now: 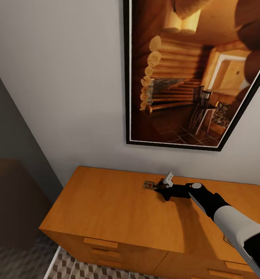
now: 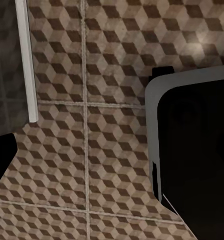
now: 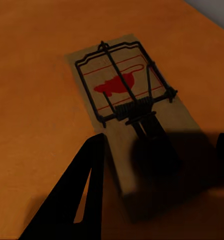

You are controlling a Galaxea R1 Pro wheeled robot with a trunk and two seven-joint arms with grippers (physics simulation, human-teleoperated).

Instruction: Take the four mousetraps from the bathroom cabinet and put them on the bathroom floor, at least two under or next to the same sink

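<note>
**Desk:** What's in the shot?

**Photographer:** The robot's right gripper (image 1: pixel 158 187) reaches across the flat top of the wide orange-brown wooden cabinet (image 1: pixel 106 205) toward a small flat wooden mousetrap with dark wire and a red mark (image 1: pixel 148 185), which lies on the cabinet top below the framed picture of a log cabin interior (image 1: pixel 192 73).

**Desk:** Has it got hold of the trap?

**Photographer:** Not by my reading. From the right wrist, the black fingers (image 3: pixel 74 200) stand spread either side of the near end of the mousetrap (image 3: pixel 127 100), which lies flat on the wood.

**Desk:** And the left gripper?

**Photographer:** Its wrist camera looks down on the cube-patterned brown and beige tiled bathroom floor (image 2: pixel 91 150); I cannot tell how its fingers stand.

**Desk:** Progress?

**Photographer:** Two traps visible, still on the cabinet. No traps on the tiles shown. The sink isn't pictured, so the placing seems largely ahead.
</note>
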